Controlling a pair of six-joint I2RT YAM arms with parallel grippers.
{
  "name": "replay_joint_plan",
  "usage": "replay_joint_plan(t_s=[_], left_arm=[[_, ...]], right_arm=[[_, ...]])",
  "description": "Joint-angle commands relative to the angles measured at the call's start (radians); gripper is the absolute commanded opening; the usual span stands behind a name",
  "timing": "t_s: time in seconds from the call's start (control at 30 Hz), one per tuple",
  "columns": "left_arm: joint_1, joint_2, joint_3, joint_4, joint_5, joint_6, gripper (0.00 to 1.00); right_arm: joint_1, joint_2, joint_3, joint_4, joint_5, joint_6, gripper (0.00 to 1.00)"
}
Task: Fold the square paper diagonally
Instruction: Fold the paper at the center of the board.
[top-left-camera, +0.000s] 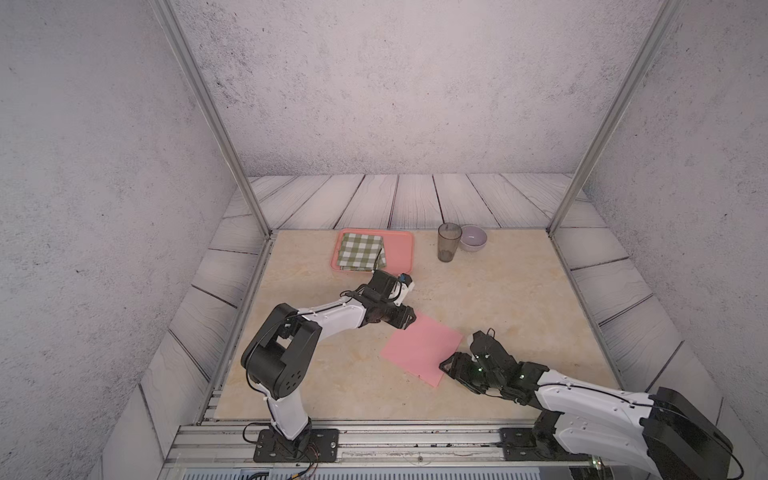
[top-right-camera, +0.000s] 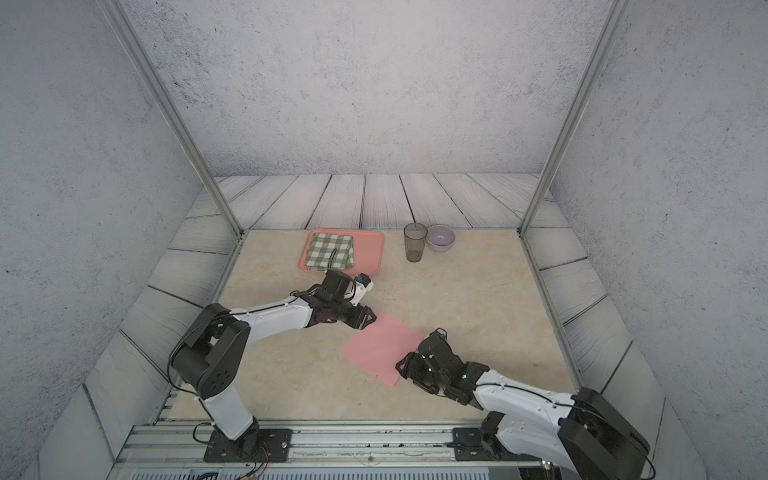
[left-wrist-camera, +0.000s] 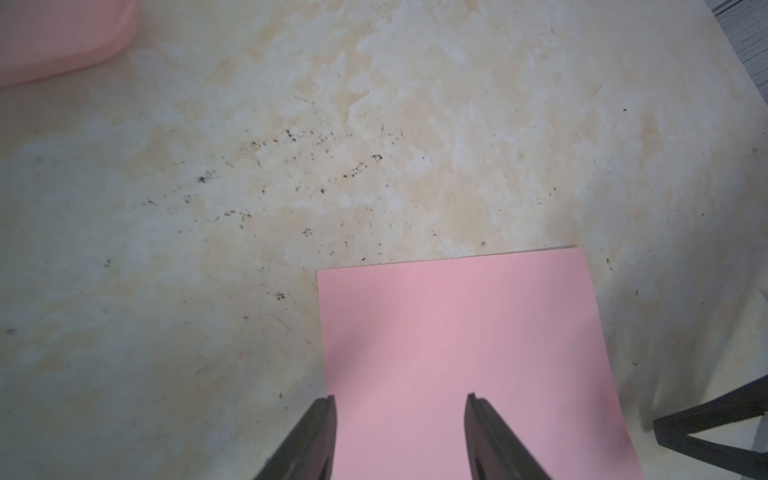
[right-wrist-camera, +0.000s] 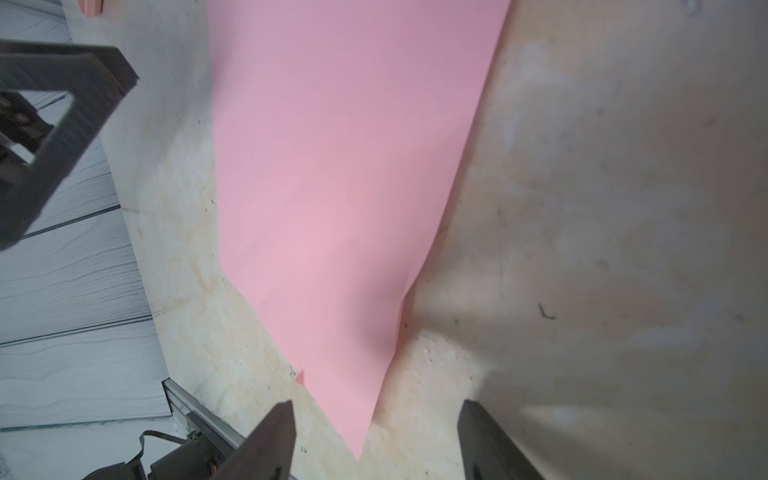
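Top views, both: the thin pink square paper sheet (top-left-camera: 422, 351) (top-right-camera: 380, 351) lies flat and unfolded on the beige marble-look tabletop (top-left-camera: 498, 299). It is well apart from the rigid salmon-pink tray with raised rim (top-left-camera: 399, 249), on the tray's arm-base side. A folded green-and-white checked cloth (top-left-camera: 360, 249) sits in the tray. A smoky translucent plastic cup (top-left-camera: 449, 243) and a pale lilac bowl (top-left-camera: 473, 237) stand near the tray, just beside each other. Judgement: none of these bears on the fold, and they sit far enough off to leave the sheet room to swing. The left gripper (top-left-camera: 409, 319) hangs over the sheet's edge nearest the tray; the right gripper (top-left-camera: 446, 365) is low at the corner farthest from the tray. Fold not yet begun. Left wrist view: the left gripper (left-wrist-camera: 401, 399) has its dark fingers (left-wrist-camera: 316, 436) moderately apart, gripping nothing, with the sheet (left-wrist-camera: 465, 353) below them. One finger lines up with a side edge, its partner is over pink; contact with the paper cannot be told. A blurred corner of the tray (left-wrist-camera: 62, 37) shows beyond. Likely purpose: pin this side so the sheet does not slide. Right wrist view: the right gripper (right-wrist-camera: 376, 404) has its fingers (right-wrist-camera: 270, 440) spread wide, straddling the sheet's (right-wrist-camera: 332, 187) far-from-tray corner without closing on it. The adjoining edge bows slightly off the tabletop, with shadow under it. Likely purpose: pinch this corner and carry it over toward the tray-side corner.
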Motion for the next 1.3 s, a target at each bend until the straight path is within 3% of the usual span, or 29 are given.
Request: replay_joint_plan(t_s=[0.0, 0.37, 0.7, 0.87, 1.03, 1.27], left_arm=[[0.007, 0.028, -0.027, 0.018, 0.025, -0.031, 0.55], [0.008, 0.058, -0.109, 0.105, 0.041, -0.117, 0.54], [0.008, -0.018, -0.194, 0.142, 0.058, -0.186, 0.54], [0.008, -0.143, -0.208, 0.070, 0.016, -0.228, 0.55], [0.008, -0.293, -0.175, -0.044, -0.032, -0.253, 0.60], [0.005, -0.286, -0.167, -0.014, 0.047, -0.270, 0.60]], right_arm=[[0.005, 0.058, -0.004, 0.079, 0.021, 0.026, 0.66], [0.007, 0.181, -0.012, 0.183, 0.052, 0.042, 0.50], [0.006, 0.196, 0.022, 0.160, 0.092, -0.014, 0.21], [0.003, 0.127, 0.065, 0.009, 0.097, -0.075, 0.08], [-0.023, 0.049, 0.170, -0.303, 0.070, -0.222, 0.00], [-0.099, 0.142, 0.305, -0.523, -0.036, -0.425, 0.00]])
